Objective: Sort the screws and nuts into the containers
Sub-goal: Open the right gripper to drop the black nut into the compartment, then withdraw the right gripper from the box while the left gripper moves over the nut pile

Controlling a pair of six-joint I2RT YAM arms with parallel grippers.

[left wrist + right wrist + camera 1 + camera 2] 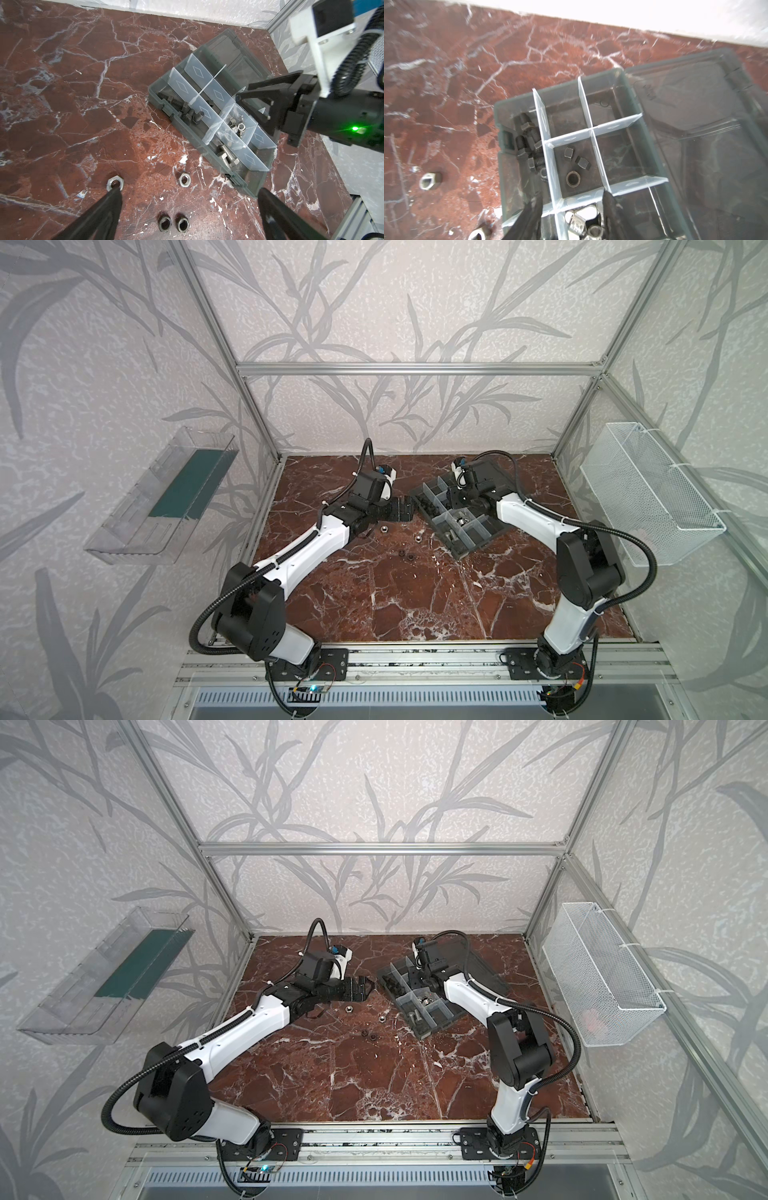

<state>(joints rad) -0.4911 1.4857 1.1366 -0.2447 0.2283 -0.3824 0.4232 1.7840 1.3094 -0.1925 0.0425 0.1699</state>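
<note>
Top views: organizer box (465, 551) sat on the tabletop (415, 605). Four loose nuts (384, 528) lay between it and the left gripper (409, 508).

Left wrist: left jaws spread wide, empty, above those nuts. Dark screws (182, 108) lay inside the box.

Right wrist: right gripper (572, 196) jaws parted, empty, over a compartment (586, 182) holding silver nuts (569, 153).

From here, the box (444, 1022) lies open on the tabletop (374, 1085), its lid (482, 965) flat behind it. The right arm (465, 990) reaches over it, and the right jaws hover above the compartments (436, 1013). The left jaws are spread wide just left of the box. Two silver nuts (350, 1008) and two black nuts (372, 1038) lie loose to its left.
</note>
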